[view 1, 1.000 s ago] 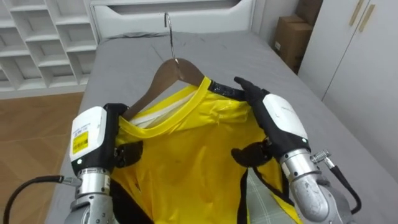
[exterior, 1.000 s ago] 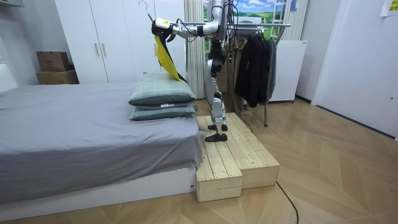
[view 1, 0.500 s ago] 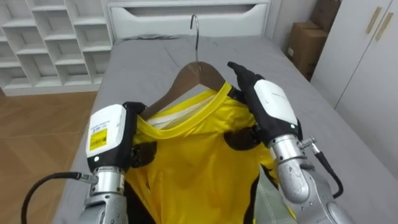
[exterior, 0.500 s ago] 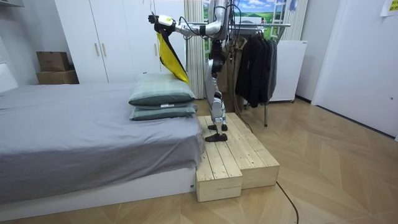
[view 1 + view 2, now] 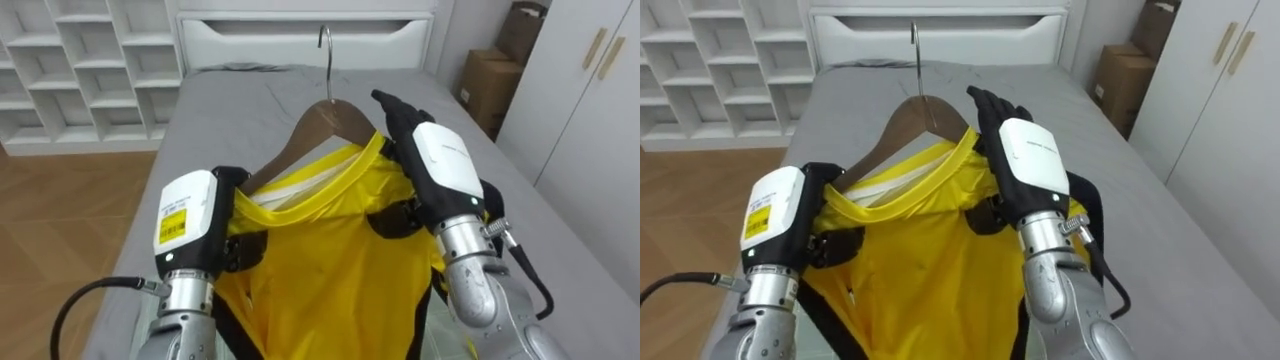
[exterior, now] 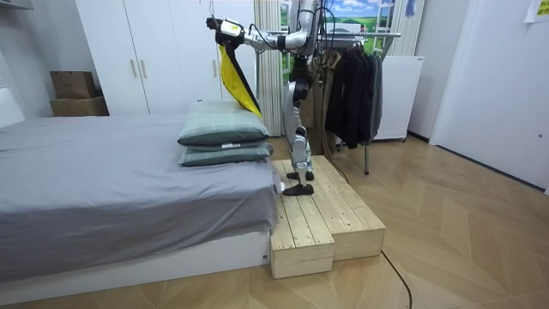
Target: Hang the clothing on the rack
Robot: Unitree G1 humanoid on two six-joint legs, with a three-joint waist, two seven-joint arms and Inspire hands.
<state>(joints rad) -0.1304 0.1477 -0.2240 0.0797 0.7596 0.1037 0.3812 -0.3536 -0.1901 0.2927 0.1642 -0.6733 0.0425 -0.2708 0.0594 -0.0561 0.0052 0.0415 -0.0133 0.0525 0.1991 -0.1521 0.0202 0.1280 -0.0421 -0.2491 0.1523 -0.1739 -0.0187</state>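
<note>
yellow shirt (image 5: pixel 330 270) hanging mid-air over grey bed (image 5: pixel 230 100): left hand (image 5: pixel 190 225) clamping one shoulder, right hand (image 5: pixel 440 165) pinching other. half of wooden hanger (image 5: pixel 320 120) poking out bare, so shirt's probably sliding off if either grip's loosening.

Both arms reach out high. The left hand (image 5: pixel 190 225) and the right hand (image 5: pixel 440 165) each grip one side of the shirt (image 5: pixel 330 270).

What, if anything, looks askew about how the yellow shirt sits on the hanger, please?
The yellow shirt sits lopsided on the wooden hanger. Toward the left hand the hanger's arm is bare wood above the collar, while by the right hand the collar rides up to the hanger's neck.
</note>
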